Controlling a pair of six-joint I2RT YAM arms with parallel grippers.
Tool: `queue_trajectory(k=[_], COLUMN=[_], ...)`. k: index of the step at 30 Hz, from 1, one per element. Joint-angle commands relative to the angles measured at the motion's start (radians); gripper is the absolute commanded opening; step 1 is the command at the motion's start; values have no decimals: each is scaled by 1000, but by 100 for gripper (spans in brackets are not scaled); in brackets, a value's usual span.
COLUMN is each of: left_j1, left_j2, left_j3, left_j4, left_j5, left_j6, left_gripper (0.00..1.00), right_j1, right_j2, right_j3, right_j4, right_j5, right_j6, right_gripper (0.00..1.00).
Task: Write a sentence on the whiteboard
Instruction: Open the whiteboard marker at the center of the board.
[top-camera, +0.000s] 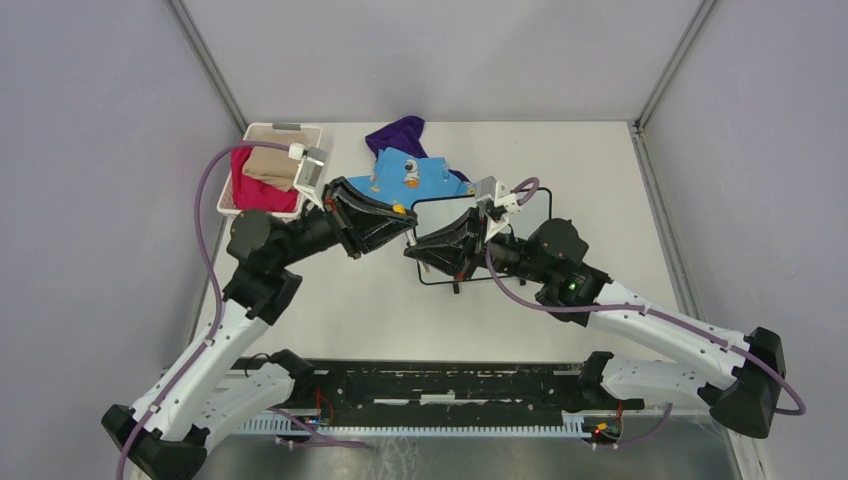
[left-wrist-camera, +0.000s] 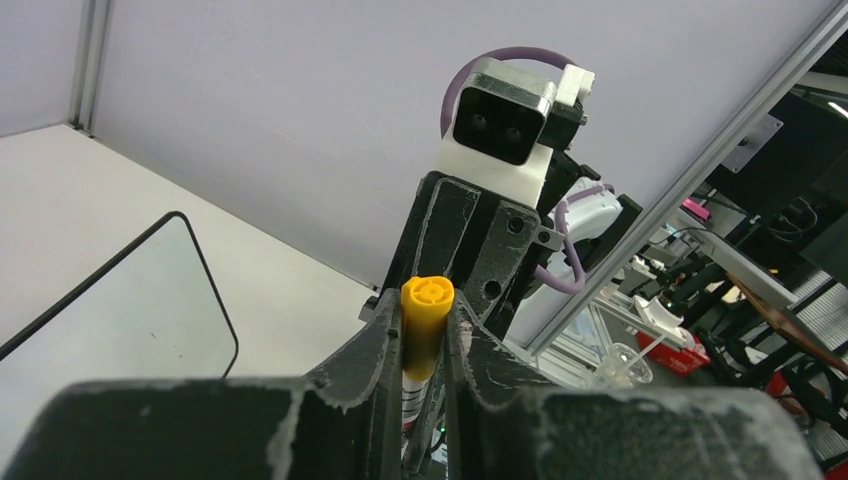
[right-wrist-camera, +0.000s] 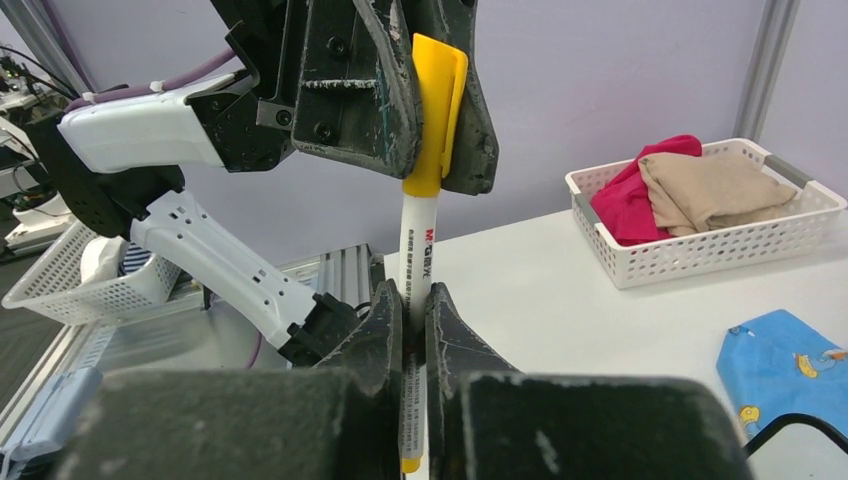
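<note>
Both reaching inward, we meet over the board's (left-wrist-camera: 120, 320) edge with bare table (left-wrist-camera: 60, 190) beside: left gripper (left-wrist-camera: 424, 335) pinches the cap (left-wrist-camera: 426, 300), right gripper (right-wrist-camera: 413, 305) the marker (right-wrist-camera: 417, 245).

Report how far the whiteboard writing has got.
Done: the right tool grips the marker upright. In hand: the left tool pinches its yellow cap, which is not yet off. Left: uncapping and all the writing; the visible part of the whiteboard is bare.
</note>
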Motion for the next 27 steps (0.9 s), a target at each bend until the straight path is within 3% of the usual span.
queue_trajectory(k=[1,4,6,8,20,23,27], left_j1=[-7,-9,-9,-10,-12,-14,-13], left_j2=[-35,-46,-49,-49,-64,-65,-64], left_j3=[19,16,15,14,5,8,15], left_j4=[2,2,1,2,0,-9,-21], left_j5=[-3,-6,-6,-5,-5,-7,-12], left_j6=[5,8,8,7,4,12,19], left_gripper=[2,2,2,2,2,2,2], right_j1=[-2,-4,-3,-3,-3,-3,-3], right_j2=[-25,-24,-19,-12,65,71,69], right_j3=[23,21,21,26,68,63,42], right_j4=[43,62,89,120,236,251,260], right_j5=[-2,-12,-12,-13,-51,-62,-86], right_j6=[-17,7,33,61,183,194,190], right_gripper=[14,45,54,56,54,45,23])
